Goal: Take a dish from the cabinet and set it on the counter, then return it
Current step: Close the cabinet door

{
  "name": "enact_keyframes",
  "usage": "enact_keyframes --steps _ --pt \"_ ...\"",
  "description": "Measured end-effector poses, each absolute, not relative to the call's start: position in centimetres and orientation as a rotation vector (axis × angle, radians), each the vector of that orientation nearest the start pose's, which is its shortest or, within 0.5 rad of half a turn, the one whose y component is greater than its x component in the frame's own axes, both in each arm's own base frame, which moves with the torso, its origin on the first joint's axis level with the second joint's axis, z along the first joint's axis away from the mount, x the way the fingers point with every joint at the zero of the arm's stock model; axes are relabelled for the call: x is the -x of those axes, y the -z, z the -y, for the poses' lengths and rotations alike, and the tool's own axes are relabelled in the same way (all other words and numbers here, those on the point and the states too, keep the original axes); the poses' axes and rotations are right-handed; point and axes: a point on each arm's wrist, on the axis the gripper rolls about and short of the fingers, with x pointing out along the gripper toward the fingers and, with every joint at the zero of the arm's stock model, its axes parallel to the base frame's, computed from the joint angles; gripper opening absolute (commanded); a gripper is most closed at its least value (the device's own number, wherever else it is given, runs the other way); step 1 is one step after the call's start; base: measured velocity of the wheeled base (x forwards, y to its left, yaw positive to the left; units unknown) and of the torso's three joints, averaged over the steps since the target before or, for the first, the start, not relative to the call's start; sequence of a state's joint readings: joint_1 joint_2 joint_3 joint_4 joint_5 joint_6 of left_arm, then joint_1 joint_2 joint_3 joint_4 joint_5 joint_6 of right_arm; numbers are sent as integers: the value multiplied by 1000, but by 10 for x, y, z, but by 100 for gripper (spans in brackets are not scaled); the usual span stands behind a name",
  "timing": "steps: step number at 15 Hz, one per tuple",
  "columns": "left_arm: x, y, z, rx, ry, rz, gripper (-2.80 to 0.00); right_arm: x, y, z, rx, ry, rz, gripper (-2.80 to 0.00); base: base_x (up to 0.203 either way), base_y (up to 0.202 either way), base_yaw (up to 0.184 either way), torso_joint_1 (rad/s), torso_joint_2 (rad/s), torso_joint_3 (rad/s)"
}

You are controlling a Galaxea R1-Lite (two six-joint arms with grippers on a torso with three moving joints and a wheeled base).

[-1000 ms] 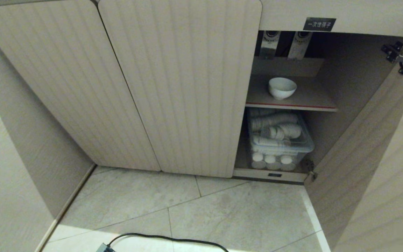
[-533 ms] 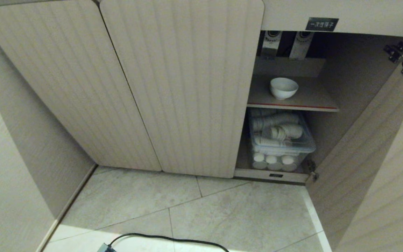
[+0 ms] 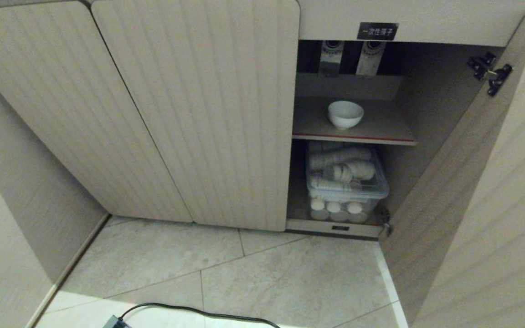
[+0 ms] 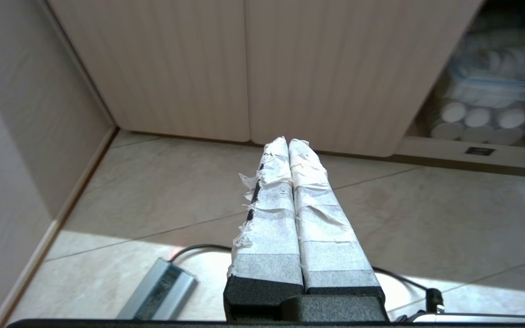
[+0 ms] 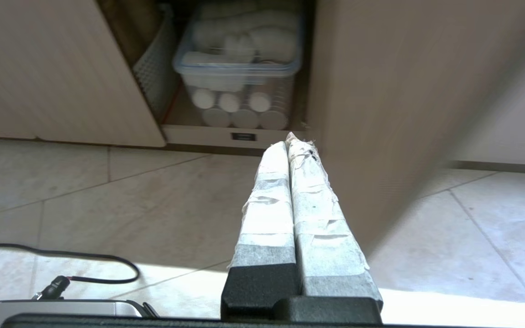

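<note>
Right of centre in the head view, the dish (image 3: 345, 114) sits alone on the cabinet's red-edged shelf (image 3: 381, 135). Glossy, stiff, breakable, probably slippery: best pinched across its rim. Both claws, left claw (image 4: 288, 142) and right claw (image 5: 287, 142), are closed and empty.

Kitchen or catering area: ribbed beige cabinet (image 3: 189, 114), bowl (image 3: 345, 114) on shelf, stacked cups in box (image 3: 347, 182), tiled floor (image 3: 267, 278).
</note>
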State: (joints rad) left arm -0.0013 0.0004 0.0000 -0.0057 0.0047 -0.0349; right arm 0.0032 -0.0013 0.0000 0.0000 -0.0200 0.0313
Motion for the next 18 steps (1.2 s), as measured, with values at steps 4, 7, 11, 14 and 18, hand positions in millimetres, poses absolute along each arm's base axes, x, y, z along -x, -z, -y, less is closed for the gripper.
enact_keyframes --steps 4,7,11,14,18 --pt "23 -76 0 35 -2 5 -280 23 -75 0 -32 19 2 -280 0 -21 -1 1 0 0" --pt "23 -76 0 35 -4 5 -280 23 -75 1 -32 16 2 -280 0 0 0 0 0 0" --pt "23 -76 0 35 -4 5 -280 23 -75 1 -32 18 1 -280 0 0 0 0 0 0" --pt "23 -76 0 35 -4 5 -280 23 -75 1 -32 16 2 -280 0 0 0 0 0 0" --pt "23 -76 0 35 -4 5 -280 23 -75 1 -32 17 2 -280 0 0 0 0 0 0"
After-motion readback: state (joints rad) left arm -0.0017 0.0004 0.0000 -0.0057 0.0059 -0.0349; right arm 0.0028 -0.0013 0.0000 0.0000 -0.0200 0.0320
